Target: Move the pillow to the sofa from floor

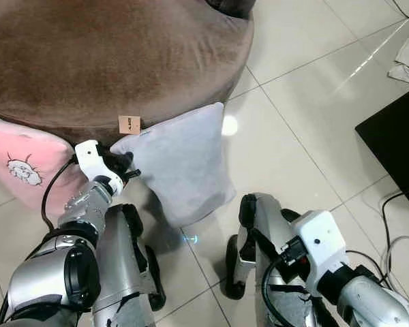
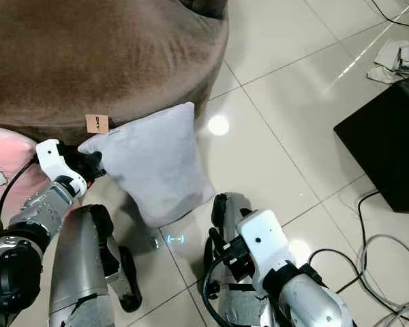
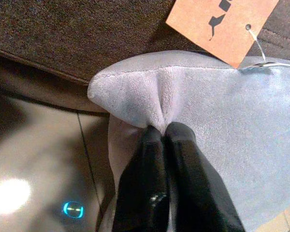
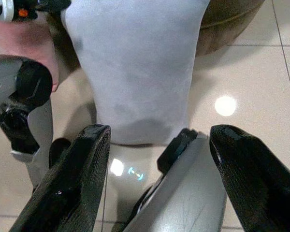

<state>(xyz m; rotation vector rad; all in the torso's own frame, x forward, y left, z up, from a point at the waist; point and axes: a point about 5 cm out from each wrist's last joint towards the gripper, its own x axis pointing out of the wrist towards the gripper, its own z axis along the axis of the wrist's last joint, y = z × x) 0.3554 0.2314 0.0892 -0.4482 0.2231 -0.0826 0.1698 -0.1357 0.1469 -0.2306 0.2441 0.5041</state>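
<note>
Pillow (image 1: 184,163), pale grey, stands on end on the tiled floor (image 1: 307,116) at the middle of the frame, its long axis running from a top edge leaning on the brown sofa (image 1: 109,61) down to a lower corner that points at the robot's legs. An orange tag (image 1: 129,124) hangs at the sofa's edge just above its upper left corner.

The left gripper (image 3: 165,129) reaches up from the lower left, forearm angled toward the sofa, and its two black fingers are pressed together on that upper left corner, bunching the fabric. The right gripper (image 4: 159,145) hangs low at the lower right, fingers spread wide apart, holding nothing, well short of the pillow.

A pink cushion (image 1: 20,167) sits at the left edge, beside the left arm. To the right lies bare tile, then a black box (image 1: 395,136) and cables (image 1: 395,225) near the right edge.
</note>
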